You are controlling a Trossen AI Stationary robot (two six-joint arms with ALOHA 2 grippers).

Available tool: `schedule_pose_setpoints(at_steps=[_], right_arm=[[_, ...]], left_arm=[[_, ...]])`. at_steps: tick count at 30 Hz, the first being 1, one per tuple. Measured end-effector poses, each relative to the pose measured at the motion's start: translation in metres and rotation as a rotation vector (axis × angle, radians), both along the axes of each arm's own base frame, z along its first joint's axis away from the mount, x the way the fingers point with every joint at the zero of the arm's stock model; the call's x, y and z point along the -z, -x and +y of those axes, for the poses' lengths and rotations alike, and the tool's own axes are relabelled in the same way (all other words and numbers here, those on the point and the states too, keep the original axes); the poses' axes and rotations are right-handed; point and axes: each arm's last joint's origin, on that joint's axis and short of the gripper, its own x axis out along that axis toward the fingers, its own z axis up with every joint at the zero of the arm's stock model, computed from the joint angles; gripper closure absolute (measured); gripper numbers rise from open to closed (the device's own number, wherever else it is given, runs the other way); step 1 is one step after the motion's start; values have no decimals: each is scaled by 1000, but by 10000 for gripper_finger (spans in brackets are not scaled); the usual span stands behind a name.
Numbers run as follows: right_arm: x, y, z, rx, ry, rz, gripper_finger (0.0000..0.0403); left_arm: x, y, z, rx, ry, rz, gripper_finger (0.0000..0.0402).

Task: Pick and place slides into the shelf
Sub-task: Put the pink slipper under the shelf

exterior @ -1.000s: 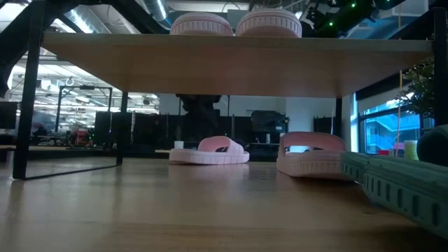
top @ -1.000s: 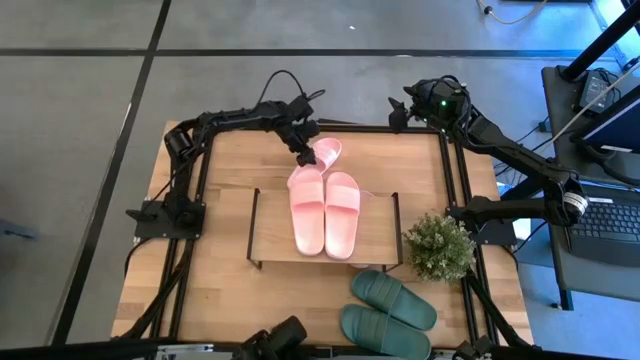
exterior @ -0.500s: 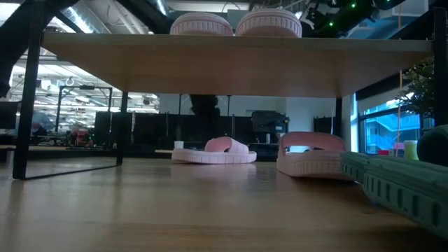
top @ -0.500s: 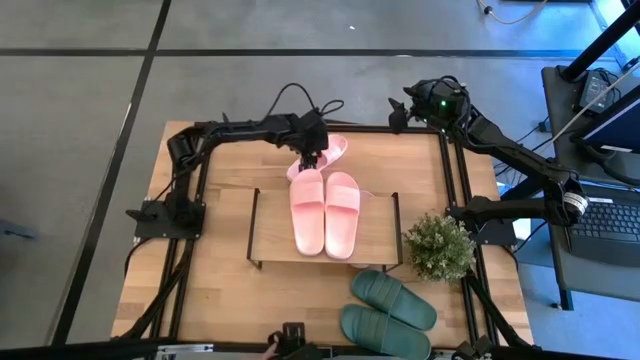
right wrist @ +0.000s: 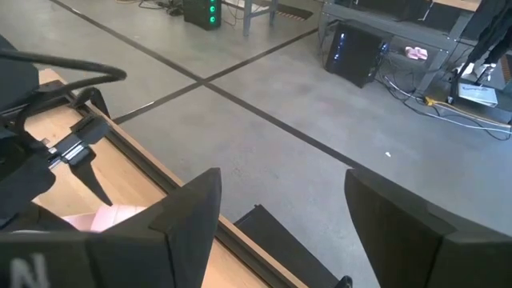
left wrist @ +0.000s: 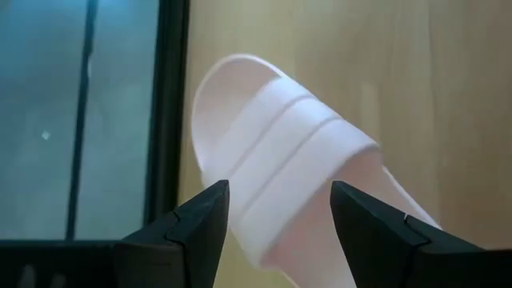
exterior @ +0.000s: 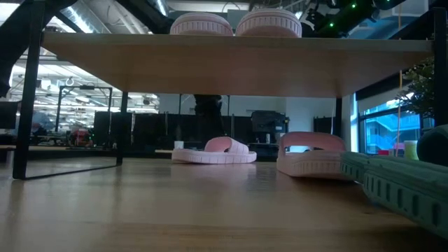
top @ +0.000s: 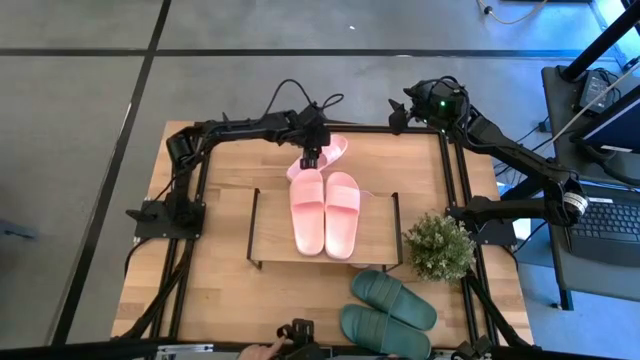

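Green slides sit near, pink slide waits at the far edge.

Nearest the front lie the dark green slides (top: 388,310), side by side on the table (top: 220,290), next to a small plant (top: 438,246). Past them stands the shelf (top: 275,235), with one pink pair (top: 324,212) already on its top board. Beyond the shelf, a loose pink slide (left wrist: 296,196) lies flat on the table near the far edge. The left gripper (left wrist: 276,220) hangs right over it, claw half open, holding nothing. To grab well, I think it should go straight down so one finger lands on each side of the wide strap, then squeeze gently and lift level. The right gripper (right wrist: 276,200) waits open and empty at the far right corner.
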Motion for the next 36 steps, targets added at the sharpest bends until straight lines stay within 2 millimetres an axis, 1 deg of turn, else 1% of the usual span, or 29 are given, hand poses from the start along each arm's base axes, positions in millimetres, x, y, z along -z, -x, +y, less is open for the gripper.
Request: schedule_pose_setpoints(at_steps=[2,4,7,14,20,25,29,32,36], right_arm=[[0,0,0,0,0,0,137],[0,0,0,0,0,0,137],[0,0,0,1,0,0,137],[0,0,0,2,-2,-2,137],[0,0,0,2,-2,-1,137],[0,0,0,2,-4,-3,137],[0,0,0,2,-4,-1,137],[0,0,0,1,-4,0,137],[0,0,0,2,-3,0,137]], left_arm=[[0,-2,1,26,-16,-10,190],[3,-2,1,48,10,-17,190],[7,-1,1,48,33,3,191],[8,0,1,49,41,17,200],[17,-4,4,105,-8,11,207],[28,-7,5,126,1,27,208],[30,-10,8,111,-52,26,208],[28,-12,11,75,-124,20,209],[31,-12,11,75,-120,33,227]])
